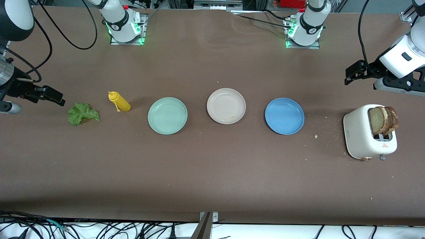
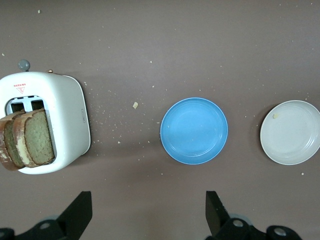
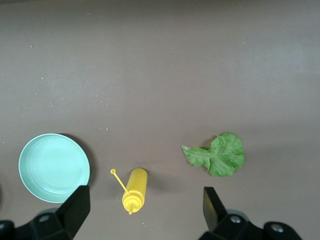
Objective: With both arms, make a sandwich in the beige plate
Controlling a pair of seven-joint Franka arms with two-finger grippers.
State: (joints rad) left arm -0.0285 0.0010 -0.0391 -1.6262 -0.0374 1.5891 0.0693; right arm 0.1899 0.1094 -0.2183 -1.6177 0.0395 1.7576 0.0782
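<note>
The beige plate (image 1: 226, 99) lies bare in the middle of the table, between two other plates, and shows too in the left wrist view (image 2: 290, 135). Two brown-crusted bread slices (image 1: 382, 119) (image 2: 30, 140) stand in a white toaster (image 1: 360, 132) (image 2: 67, 115) at the left arm's end. A ruffled green lettuce leaf (image 1: 82, 113) (image 3: 217, 155) lies flat at the right arm's end. My left gripper (image 1: 352, 73) (image 2: 148, 205) hangs open and empty over bare table beside the toaster. My right gripper (image 1: 54, 95) (image 3: 145, 200) hangs open and empty over the table beside the lettuce.
A mint-green plate (image 1: 167, 115) (image 3: 54, 167) and a blue plate (image 1: 284, 116) (image 2: 194, 130) flank the beige one. A yellow squeeze bottle (image 1: 120, 102) (image 3: 135, 189) stands upright between the lettuce and the mint-green plate. Crumbs dot the brown table near the toaster.
</note>
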